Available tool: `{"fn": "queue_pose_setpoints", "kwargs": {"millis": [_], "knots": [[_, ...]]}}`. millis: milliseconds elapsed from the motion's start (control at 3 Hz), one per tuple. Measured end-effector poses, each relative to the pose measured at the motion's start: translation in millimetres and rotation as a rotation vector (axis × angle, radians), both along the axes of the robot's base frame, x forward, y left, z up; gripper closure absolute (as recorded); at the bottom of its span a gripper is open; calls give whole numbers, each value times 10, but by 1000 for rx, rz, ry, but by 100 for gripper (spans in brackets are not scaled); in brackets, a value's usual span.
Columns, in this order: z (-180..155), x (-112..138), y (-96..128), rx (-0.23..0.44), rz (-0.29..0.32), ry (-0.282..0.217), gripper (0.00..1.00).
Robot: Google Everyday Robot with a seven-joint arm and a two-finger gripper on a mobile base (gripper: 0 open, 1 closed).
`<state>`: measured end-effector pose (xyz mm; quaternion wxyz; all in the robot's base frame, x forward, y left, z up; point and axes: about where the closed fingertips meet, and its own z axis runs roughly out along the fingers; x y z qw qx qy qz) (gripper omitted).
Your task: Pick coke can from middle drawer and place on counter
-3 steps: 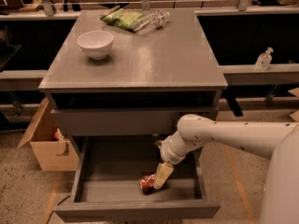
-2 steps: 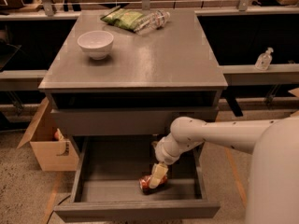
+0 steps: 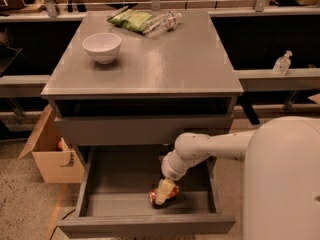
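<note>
Coke can (image 3: 172, 190) lies on its side in the open middle drawer (image 3: 120, 176), near the front wall. Gripper (image 3: 161, 197) is down on it; it is not clamped. Lift-out and placing on the worktop (image 3: 165, 64) both remain.

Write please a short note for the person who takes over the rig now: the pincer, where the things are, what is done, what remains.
Pincer: down inside the open middle drawer, right at the coke can; not grasped yet.
Coke can: on the drawer floor, near the front.
Counter: holds a white bowl and a water bottle.
Done: drawer open, arm reached in.
Left: secure the can, lift it out, set it on the counter.
</note>
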<state>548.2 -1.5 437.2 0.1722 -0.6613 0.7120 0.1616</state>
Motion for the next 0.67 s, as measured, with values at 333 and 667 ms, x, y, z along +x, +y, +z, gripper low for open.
{"fn": "queue_pose_setpoints", "kwargs": {"millis": [333, 667], "knots": [[-202, -32, -57, -6, -12, 23, 0], [-359, -59, -135, 0, -27, 43, 0]]}}
